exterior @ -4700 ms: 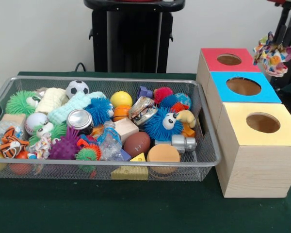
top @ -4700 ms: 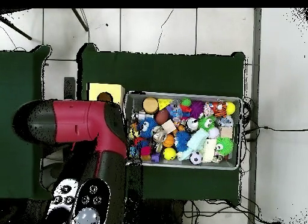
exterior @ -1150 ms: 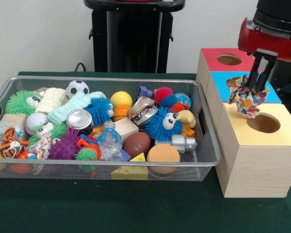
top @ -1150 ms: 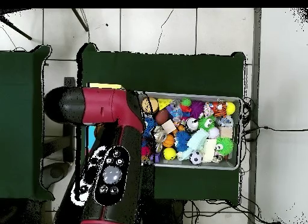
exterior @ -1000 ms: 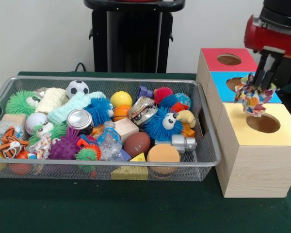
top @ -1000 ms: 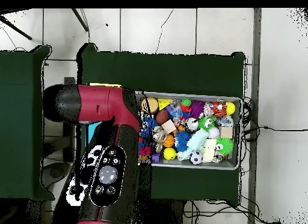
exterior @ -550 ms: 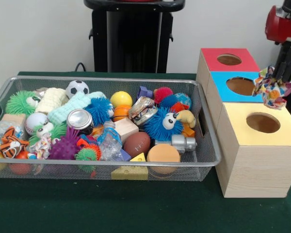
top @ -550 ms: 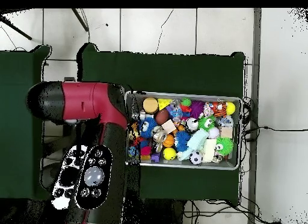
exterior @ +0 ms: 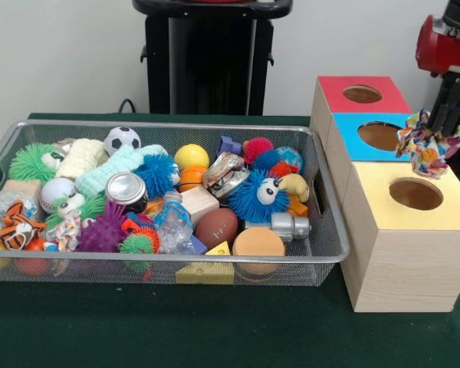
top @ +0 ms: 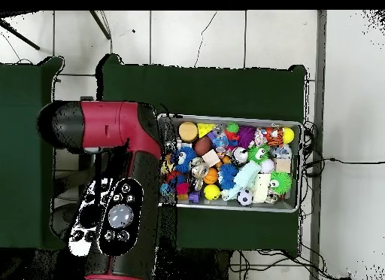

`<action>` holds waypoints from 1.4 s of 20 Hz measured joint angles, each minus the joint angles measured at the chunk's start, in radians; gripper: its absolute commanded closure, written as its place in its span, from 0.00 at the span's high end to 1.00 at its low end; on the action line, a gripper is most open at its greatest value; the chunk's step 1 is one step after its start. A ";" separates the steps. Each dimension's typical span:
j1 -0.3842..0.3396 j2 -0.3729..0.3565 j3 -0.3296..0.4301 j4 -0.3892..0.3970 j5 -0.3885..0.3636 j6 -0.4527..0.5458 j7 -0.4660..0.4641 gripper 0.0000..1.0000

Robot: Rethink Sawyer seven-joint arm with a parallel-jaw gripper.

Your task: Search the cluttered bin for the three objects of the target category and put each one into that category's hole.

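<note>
My gripper (exterior: 442, 126) comes down at the far right of the front view and is shut on a multicoloured knotted rope toy (exterior: 429, 146). It holds the toy in the air above the yellow-topped box (exterior: 383, 230), up and right of the hole (exterior: 416, 193), near the blue box's right edge. The wire-mesh bin (exterior: 169, 125) lies left of the boxes, full of toys. A second small white-and-coloured knot (exterior: 65, 228) lies at its front left. In the overhead view my red arm (top: 113, 179) hides the gripper and the boxes; the bin (top: 225, 119) shows to its right.
A red-topped box (exterior: 345, 80) and a blue-topped box (exterior: 349, 126) stand behind the yellow one. The bin holds a striped plush tiger (exterior: 15, 228), a soccer ball (exterior: 123, 139), a blue fuzzy creature (exterior: 257, 195), a can (exterior: 126, 189) and a football (exterior: 216, 226). The black pedestal (exterior: 211, 61) stands behind.
Over the last second my gripper carried the rope toy a little to the right above the yellow box, to up and right of its hole.
</note>
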 measured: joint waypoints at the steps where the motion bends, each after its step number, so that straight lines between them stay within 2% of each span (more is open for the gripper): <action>1: -0.001 0.004 0.000 -0.001 0.000 0.000 0.000 0.00; 14: -0.002 0.065 -0.024 -0.021 -0.002 0.000 0.000 0.00; 28: 0.034 0.066 -0.091 -0.021 -0.001 0.000 0.000 0.00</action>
